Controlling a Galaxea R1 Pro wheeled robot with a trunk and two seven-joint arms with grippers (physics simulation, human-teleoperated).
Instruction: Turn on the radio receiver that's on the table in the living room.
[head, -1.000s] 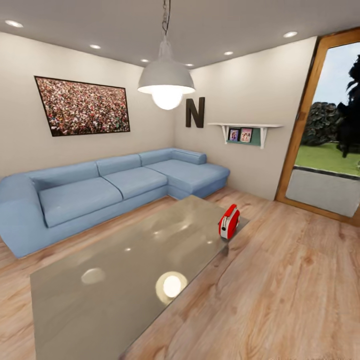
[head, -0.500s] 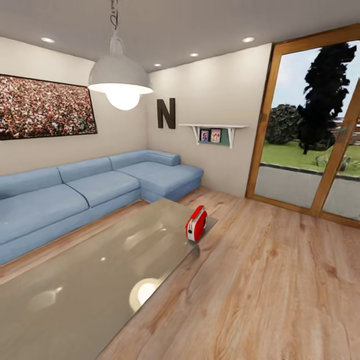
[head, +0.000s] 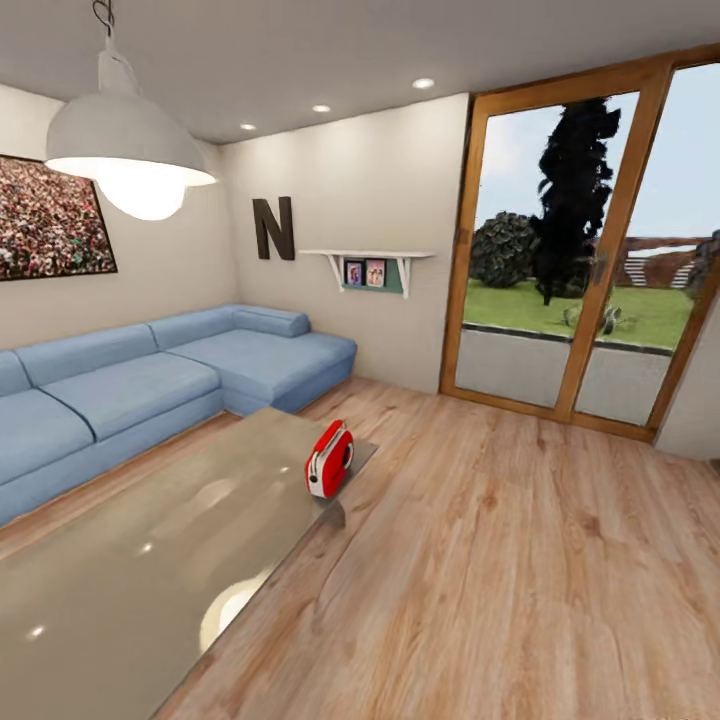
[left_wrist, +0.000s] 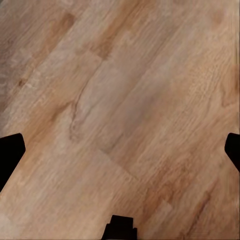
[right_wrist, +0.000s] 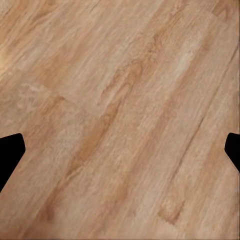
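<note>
The red radio receiver (head: 329, 458) with white trim stands upright near the far right corner of the glossy grey table (head: 150, 560), seen in the head view. Its narrow side faces me and the dark round dial can be made out. In the left wrist view my left gripper (left_wrist: 120, 150) hangs open over bare wood floor, its dark fingertips (left_wrist: 10, 152) far apart at the picture's edges. My right gripper (right_wrist: 120, 150) is likewise open above floor planks, with fingertips (right_wrist: 10, 152) spread wide. Nothing sits between either pair of fingers.
A light blue L-shaped sofa (head: 150, 370) runs behind the table. A white pendant lamp (head: 125, 150) hangs above it, beside a speckled picture (head: 50, 220). Wood-framed glass doors (head: 580, 260) stand at the right, and open wood floor (head: 500, 560) lies right of the table.
The whole head view has slid leftward, so the camera has turned to the right. The radio now appears nearer the picture's middle, and more of the glass doors shows.
</note>
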